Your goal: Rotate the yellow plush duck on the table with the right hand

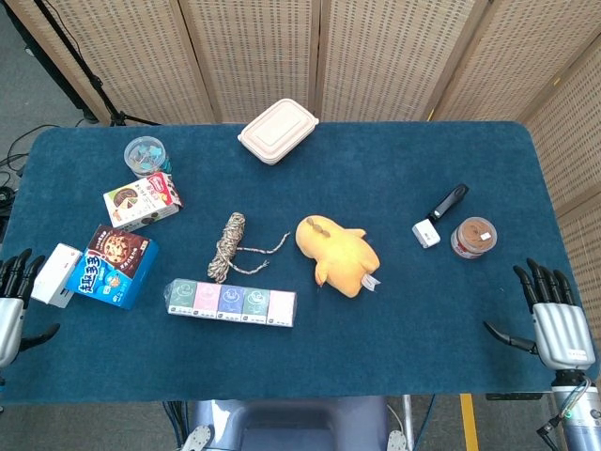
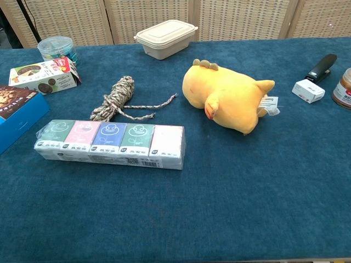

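Note:
The yellow plush duck [image 1: 338, 255] lies on its side in the middle of the blue table, its head toward the back left and its white tag at the front right; it also shows in the chest view [image 2: 227, 97]. My right hand [image 1: 551, 318] hovers at the table's front right corner, fingers spread and holding nothing, well away from the duck. My left hand [image 1: 11, 303] sits at the front left edge, fingers apart and empty. Neither hand appears in the chest view.
A coil of rope [image 1: 228, 246] and a row of tissue packs [image 1: 231, 302] lie left of the duck. Cookie boxes [image 1: 119, 266] and a small tub [image 1: 145, 155] are far left. A food container [image 1: 278, 131] is at the back. A stapler [image 1: 439, 215] and jar [image 1: 472, 237] stand right.

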